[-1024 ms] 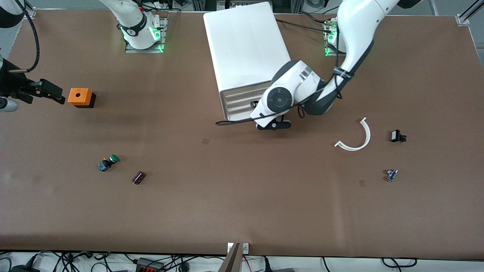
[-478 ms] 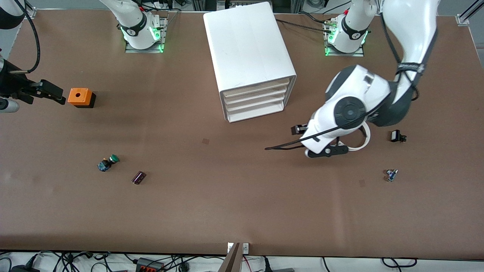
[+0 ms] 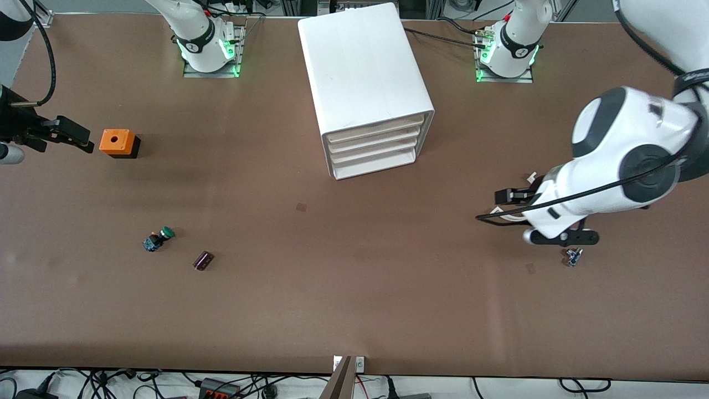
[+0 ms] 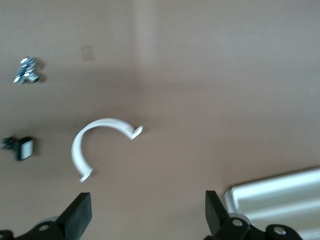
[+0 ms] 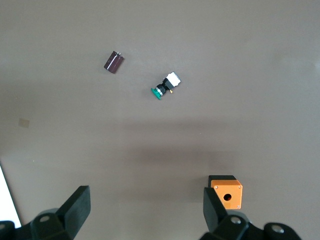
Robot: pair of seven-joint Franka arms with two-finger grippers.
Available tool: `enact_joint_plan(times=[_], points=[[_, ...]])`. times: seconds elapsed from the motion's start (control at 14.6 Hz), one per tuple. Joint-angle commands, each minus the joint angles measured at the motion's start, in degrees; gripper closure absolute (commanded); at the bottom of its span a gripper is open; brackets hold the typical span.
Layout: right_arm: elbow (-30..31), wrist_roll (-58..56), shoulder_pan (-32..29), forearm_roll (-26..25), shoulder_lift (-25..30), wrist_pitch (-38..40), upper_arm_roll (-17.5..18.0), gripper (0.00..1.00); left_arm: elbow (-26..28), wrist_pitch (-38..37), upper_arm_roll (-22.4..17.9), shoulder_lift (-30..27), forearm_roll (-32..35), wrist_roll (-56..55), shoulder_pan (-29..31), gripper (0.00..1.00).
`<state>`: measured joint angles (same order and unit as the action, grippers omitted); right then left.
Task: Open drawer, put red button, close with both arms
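Note:
The white drawer cabinet (image 3: 365,83) stands mid-table near the bases, with all its drawers shut; its corner also shows in the left wrist view (image 4: 280,195). No red button shows in any view. My left gripper (image 3: 507,197) is open and empty (image 4: 148,215), in the air over the white curved strip (image 4: 97,122) toward the left arm's end of the table. My right gripper (image 3: 75,136) is open and empty (image 5: 146,210), waiting beside the orange box with a hole (image 3: 117,142) at the right arm's end.
A green-capped button (image 3: 159,238) and a dark purple cylinder (image 3: 203,260) lie nearer the front camera than the orange box (image 5: 226,192). A small blue-silver part (image 3: 573,256) lies near the left hand. A small black part (image 4: 22,148) lies beside the curved strip.
My left arm has swung away from the cabinet's drawer fronts toward the left arm's end of the table, ending over the curved strip. The drawers stay shut. The right arm has not moved.

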<state>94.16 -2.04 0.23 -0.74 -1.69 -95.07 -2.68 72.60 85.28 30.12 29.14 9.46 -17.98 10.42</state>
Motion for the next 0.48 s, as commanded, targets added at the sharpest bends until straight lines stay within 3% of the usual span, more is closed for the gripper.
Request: enact_joint_plan(times=[0.0, 0.2, 0.34, 0.41], points=[[-0.5, 0.0, -0.1, 0.0, 0.5, 0.9, 0.0, 0.0, -0.8, -4.3, -4.8, -6.3, -0.1, 8.8, -1.5, 0.0], [-0.5, 0.2, -0.1, 0.0, 0.4, 0.8, 0.0, 0.0, 2.3, -4.5, -18.2, -13.1, -5.5, 21.5, -7.2, 0.0], [-0.5, 0.2, -0.1, -0.5, 0.4, 0.8, 0.0, 0.0, 7.5, -4.2, -25.0, -18.4, -7.9, 26.7, -9.5, 0.0], [-0.5, 0.2, -0.1, -0.5, 0.3, 0.7, 0.0, 0.0, 10.4, -3.6, -26.4, -20.7, -8.5, 27.4, -10.3, 0.0]])
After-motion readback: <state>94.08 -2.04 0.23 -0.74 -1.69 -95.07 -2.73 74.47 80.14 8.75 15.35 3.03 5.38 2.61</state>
